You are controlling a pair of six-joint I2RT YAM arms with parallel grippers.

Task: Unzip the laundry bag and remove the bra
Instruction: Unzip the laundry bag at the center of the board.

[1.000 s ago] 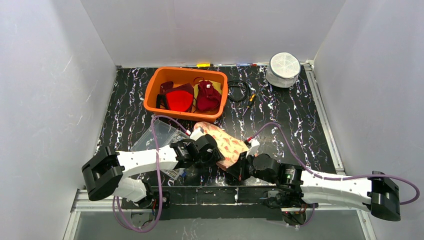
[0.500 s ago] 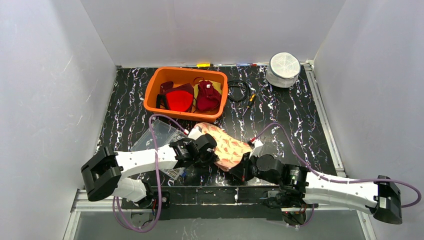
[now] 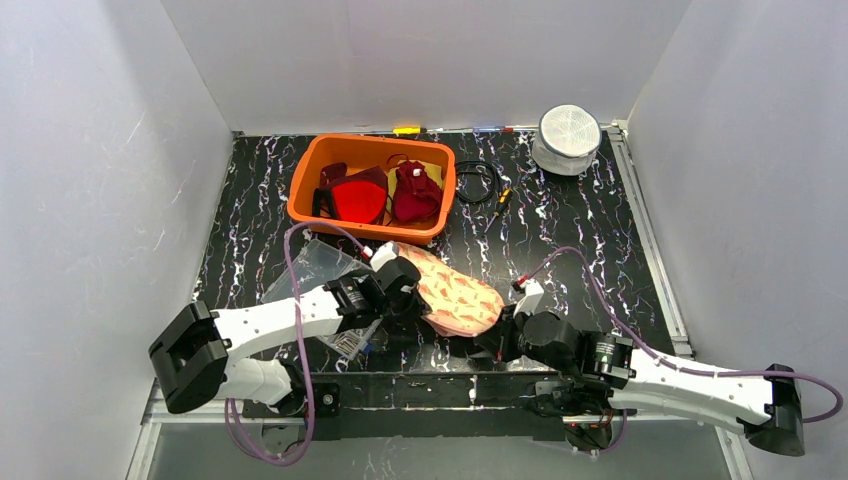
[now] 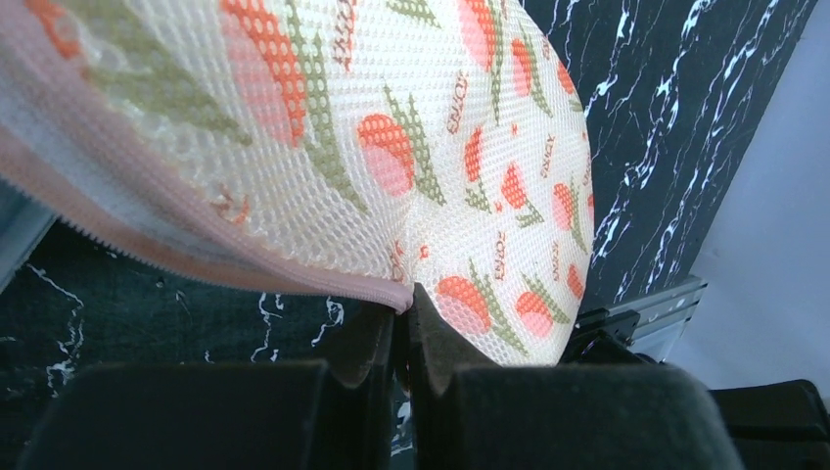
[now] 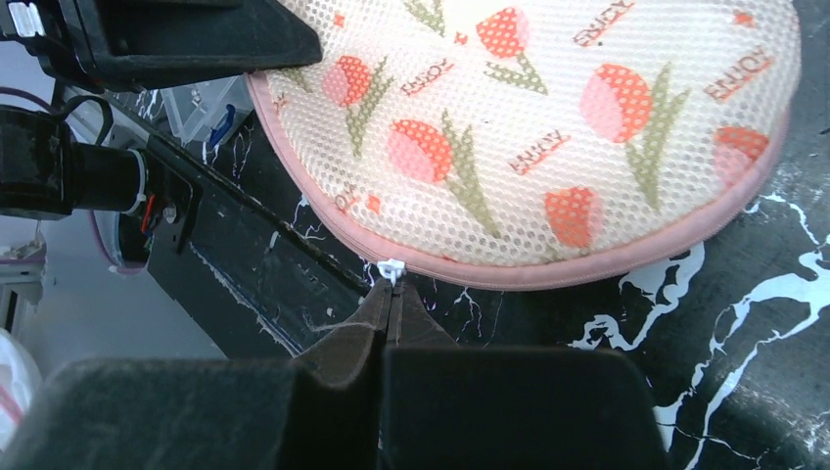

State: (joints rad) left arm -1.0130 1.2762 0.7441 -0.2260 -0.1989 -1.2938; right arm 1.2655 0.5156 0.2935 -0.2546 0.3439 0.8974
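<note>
The laundry bag [image 3: 458,297] is a cream mesh pouch with orange tulips and a pink zipper rim, lying near the table's front edge. My left gripper [image 3: 412,305] is shut on the bag's pink rim at its left end; the left wrist view shows the rim [image 4: 294,279] pinched at the fingertips of that gripper [image 4: 403,302]. My right gripper [image 3: 497,335] is at the bag's near edge, shut on the white zipper pull [image 5: 391,266], as the right wrist view of it [image 5: 391,286] shows. The bag is in the upper part of that view [image 5: 529,117]. The bra is hidden.
An orange bin [image 3: 300,200] with red garments stands behind the bag. A clear plastic container [image 3: 322,264] lies at the left under my left arm. A black cable [image 3: 478,180] and a white round mesh case [image 3: 568,136] lie at the back. The table's front rail [image 3: 440,385] is just below the bag.
My right gripper has moved right along the bag's near edge with the zipper pull. My left gripper has shifted up and left, and the bag has turned slightly with it.
</note>
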